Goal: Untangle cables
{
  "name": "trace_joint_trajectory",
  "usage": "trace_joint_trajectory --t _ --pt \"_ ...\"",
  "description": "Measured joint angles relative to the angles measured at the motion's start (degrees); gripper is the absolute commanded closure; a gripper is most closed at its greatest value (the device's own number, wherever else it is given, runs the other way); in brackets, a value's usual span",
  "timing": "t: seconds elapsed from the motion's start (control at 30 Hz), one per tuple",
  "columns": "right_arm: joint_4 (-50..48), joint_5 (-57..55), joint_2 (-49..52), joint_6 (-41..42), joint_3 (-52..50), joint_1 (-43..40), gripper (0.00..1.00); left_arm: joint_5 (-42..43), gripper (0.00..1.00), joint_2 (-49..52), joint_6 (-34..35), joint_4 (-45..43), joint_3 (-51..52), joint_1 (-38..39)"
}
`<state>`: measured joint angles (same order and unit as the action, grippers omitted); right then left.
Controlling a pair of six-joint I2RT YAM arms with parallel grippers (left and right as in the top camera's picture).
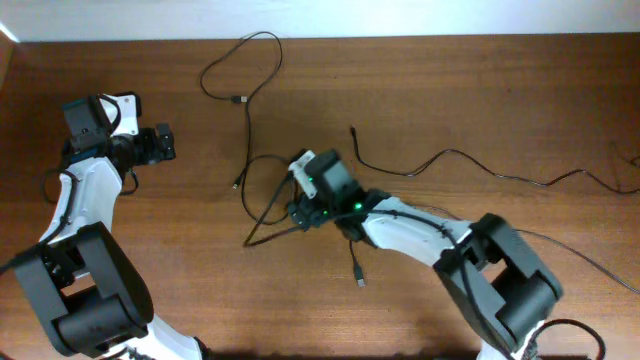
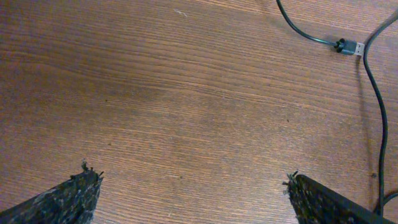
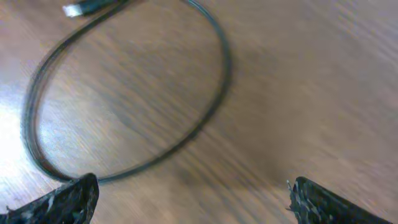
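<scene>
Several thin black cables lie on the wooden table. One cable (image 1: 243, 62) loops at the top and ends in a plug (image 1: 238, 100). Another cable (image 1: 470, 160) runs off to the right. A crossed bundle of cables (image 1: 268, 205) lies at the middle, beside my right gripper (image 1: 300, 208). In the right wrist view a blurred cable loop (image 3: 211, 106) lies ahead of the open right gripper (image 3: 189, 190), with nothing between the fingers. My left gripper (image 1: 158, 143) is open over bare wood at the far left. Its wrist view has the left gripper (image 2: 193, 186) empty, with a USB plug (image 2: 351, 46) far ahead on the right.
A loose cable end with a plug (image 1: 358, 281) lies in front of the right arm. Thin wires (image 1: 590, 265) trail along the table's right side. The table's back edge meets a white wall (image 1: 400, 15).
</scene>
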<state>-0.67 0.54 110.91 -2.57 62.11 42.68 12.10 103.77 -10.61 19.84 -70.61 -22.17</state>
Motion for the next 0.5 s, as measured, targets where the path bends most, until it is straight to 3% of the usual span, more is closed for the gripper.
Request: trace_joint_trajectory --t 0.1,0.23,0.33,0.5 --pt "-4.4 -2.0 1.3 0.0 0.0 1.7 0.11 0.0 0.01 0.0 0.0 0.0 0.0 0.0" --pt "-9.4 -3.8 3.4 -0.2 0.2 2.2 0.12 0.0 0.01 0.0 0.0 0.5 0.0 0.0" --pt "-11.2 -4.3 5.4 -0.2 0.2 2.2 0.18 0.0 0.01 0.0 0.0 0.5 0.0 0.0" --pt "-12.9 -4.7 7.6 -0.2 0.2 2.2 0.44 0.0 0.0 0.0 0.0 0.6 0.0 0.0"
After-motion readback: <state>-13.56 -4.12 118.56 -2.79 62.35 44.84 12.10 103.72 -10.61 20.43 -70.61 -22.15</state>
